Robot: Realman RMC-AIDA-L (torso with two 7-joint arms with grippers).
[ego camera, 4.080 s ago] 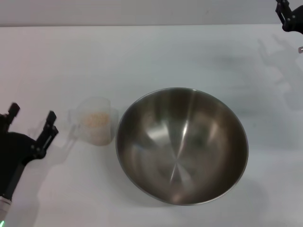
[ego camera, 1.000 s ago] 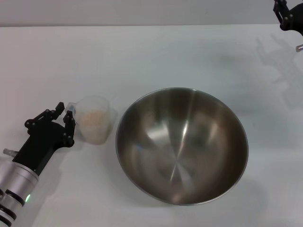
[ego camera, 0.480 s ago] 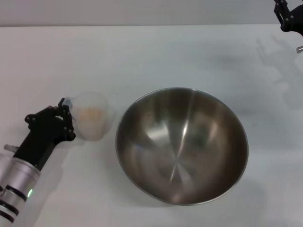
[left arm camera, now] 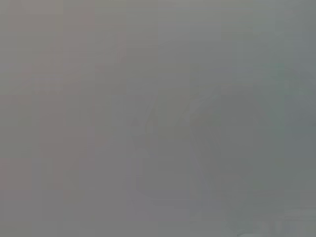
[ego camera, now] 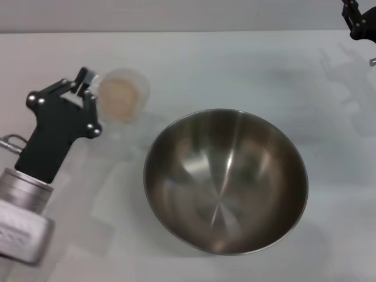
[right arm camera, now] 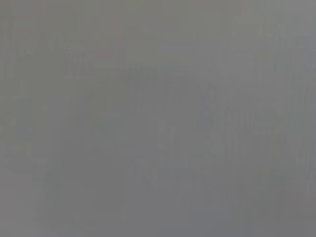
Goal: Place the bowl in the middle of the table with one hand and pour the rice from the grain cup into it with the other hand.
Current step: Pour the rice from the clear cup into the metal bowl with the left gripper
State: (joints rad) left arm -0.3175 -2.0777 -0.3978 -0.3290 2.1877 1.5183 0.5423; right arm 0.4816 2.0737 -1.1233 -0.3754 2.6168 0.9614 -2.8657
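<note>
Our left tool (ego camera: 87,88) clamped on the grain cup (ego camera: 122,94), apparently raised off the bench (ego camera: 235,64), rice (ego camera: 117,96) inside, bowl (ego camera: 225,180) alongside, right tool (ego camera: 359,20) parked far corner, grip unreadable.

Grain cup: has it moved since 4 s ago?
Yes. The grain cup, held by the left gripper, now sits farther back, beyond the bowl's far rim instead of beside it.

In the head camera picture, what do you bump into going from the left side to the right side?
Left gripper → grain cup with rice → bowl → right gripper, up at the far corner.
</note>
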